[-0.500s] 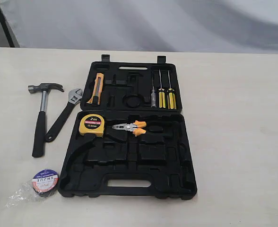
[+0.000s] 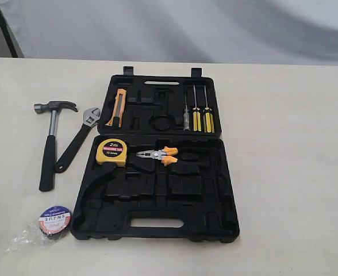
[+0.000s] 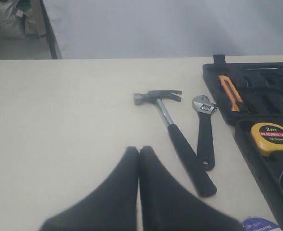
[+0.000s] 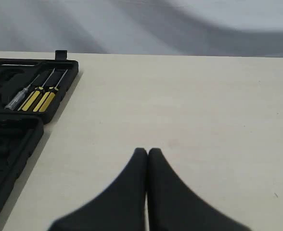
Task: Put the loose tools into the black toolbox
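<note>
Left end effector (image 3: pixel 138 150): fingers pressed together, nothing between them, hanging above bare desk (image 3: pixel 59 125). Beyond its tips in the left wrist view are the hammer (image 3: pixel 177 139), the wrench (image 3: pixel 205 137) just beside it, then the toolbox (image 3: pixel 257 96) edge.

Right end effector (image 4: pixel 147 151): also closed and empty, above bare desk. Its wrist view catches only a toolbox corner with the screwdrivers (image 4: pixel 38 98) clipped in the lid.

Exterior view, working outward:
- Toolbox (image 2: pixel 175 192) lies open flat at centre frame, lid toward the top, base toward the bottom, cut-out handle along the lower edge.
- Hammer (image 2: pixel 49 146) is on the desk at left of frame, head up, black handle running down, apart from the box.
- Wrench (image 2: pixel 75 144) lies between hammer and box, tilted. Its jaw end is just beside the lid's left edge; can't tell if it touches.
- Tape roll (image 2: pixel 54 221) is on the desk at lower left, in crinkled clear wrap, just beside the base's lower-left corner.
- All three loose tools are outside the box.

In the way: yellow tape measure (image 2: pixel 111 151) sits at the upper end of the long curved recess on the base's left side. Orange-handled pliers (image 2: pixel 159 155) lie right of it, across the base's upper middle. The lid holds an orange utility knife (image 2: pixel 116 108) at left and three screwdrivers (image 2: pixel 199 114) at right. The other base recesses show bare black plastic.
</note>
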Motion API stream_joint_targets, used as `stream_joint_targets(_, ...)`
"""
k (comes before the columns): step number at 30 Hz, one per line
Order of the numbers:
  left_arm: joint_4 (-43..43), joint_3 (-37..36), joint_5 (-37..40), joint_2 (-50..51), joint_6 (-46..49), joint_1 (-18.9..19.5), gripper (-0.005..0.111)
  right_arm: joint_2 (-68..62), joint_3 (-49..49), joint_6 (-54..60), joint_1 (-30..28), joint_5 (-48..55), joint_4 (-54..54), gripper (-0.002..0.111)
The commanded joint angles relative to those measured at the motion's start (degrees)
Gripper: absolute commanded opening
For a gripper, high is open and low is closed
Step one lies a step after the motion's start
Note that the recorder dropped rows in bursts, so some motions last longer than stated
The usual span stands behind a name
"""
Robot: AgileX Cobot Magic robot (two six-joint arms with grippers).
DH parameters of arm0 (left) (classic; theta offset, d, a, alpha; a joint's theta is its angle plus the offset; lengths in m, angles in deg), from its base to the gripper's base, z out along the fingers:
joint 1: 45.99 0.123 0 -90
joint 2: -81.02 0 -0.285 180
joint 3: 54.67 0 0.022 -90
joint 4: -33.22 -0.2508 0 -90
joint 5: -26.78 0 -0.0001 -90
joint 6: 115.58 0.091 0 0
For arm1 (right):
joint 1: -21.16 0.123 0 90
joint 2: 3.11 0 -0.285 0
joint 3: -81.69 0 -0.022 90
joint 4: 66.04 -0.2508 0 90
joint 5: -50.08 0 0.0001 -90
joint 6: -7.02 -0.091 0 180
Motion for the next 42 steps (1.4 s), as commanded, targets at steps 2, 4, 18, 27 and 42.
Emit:
stream_joint_targets(2,0.8,-0.5,-1.0,-0.5,-0.6,0.2,0.001,0.3,-0.2,0.5,-0.3,-0.4,0.4,-0.001)
stream_joint_targets(4,0.8,-0.5,-1.0,-0.5,-0.6,0.2,0.001,0.3,-0.2,0.5,-0.3,-0.4,0.4,-0.001)
stream_joint_targets(18,0.8,-0.5,-1.0,-0.5,-0.6,0.2,0.001,0.3,-0.2,0.5,-0.3,-21.7,0.4,-0.001)
stream_joint_targets(27,0.8,-0.5,-1.0,-0.5,-0.6,0.2,0.001,0.3,-0.2,0.5,-0.3,-33.5,0.4,-0.001)
stream_joint_targets(42,0.8,-0.5,-1.0,-0.5,-0.6,0.2,0.001,-35.6,34.8,5.5,-0.3,18.7,-19.8,-0.001)
